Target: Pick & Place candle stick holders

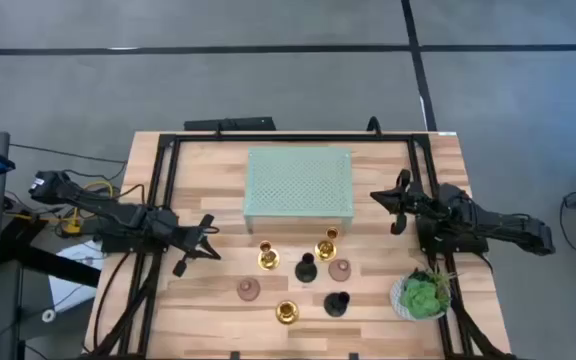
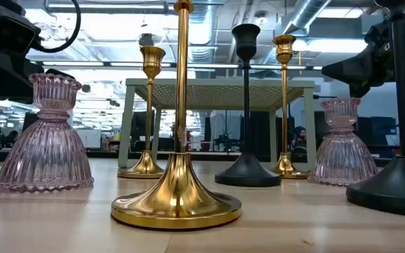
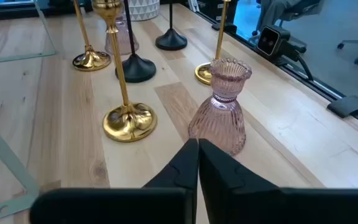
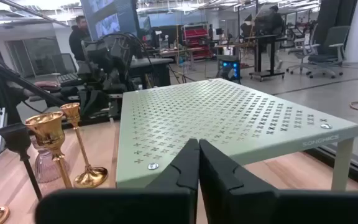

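We count seven candle stick holders on the pale butcher-block wooden table (image 1: 198, 300): three shiny gold, two matte black, two ribbed dusty-pink glass.

Nearest the front edge in the high view stand a gold holder (image 1: 287, 312) and a black holder (image 1: 337, 304), with one pink glass holder (image 1: 248, 289) to the left of them. Behind these come the second black holder (image 1: 307, 268) and the second pink holder (image 1: 340, 268). Farthest back are two gold holders (image 1: 267, 257) (image 1: 327, 247), just in front of the pale green perforated metal shelf riser (image 1: 299, 186). All seven stand upright, none touching another.

A green leafy plant in a white pot (image 1: 421, 296) sits at the front right — one only.

The left gripper (image 1: 208, 242) hovers left of the cluster, fingers pressed together, holding nothing; the left wrist view shows the closed tips just short of a pink holder. The right gripper (image 1: 393, 208) sits beside the riser's right edge, fingers likewise together and empty.

In the low view the front gold holder's top is cut off by the frame, and the nearest black holder is cropped at the right edge. The plant's pot is mostly hidden under leaves from above.
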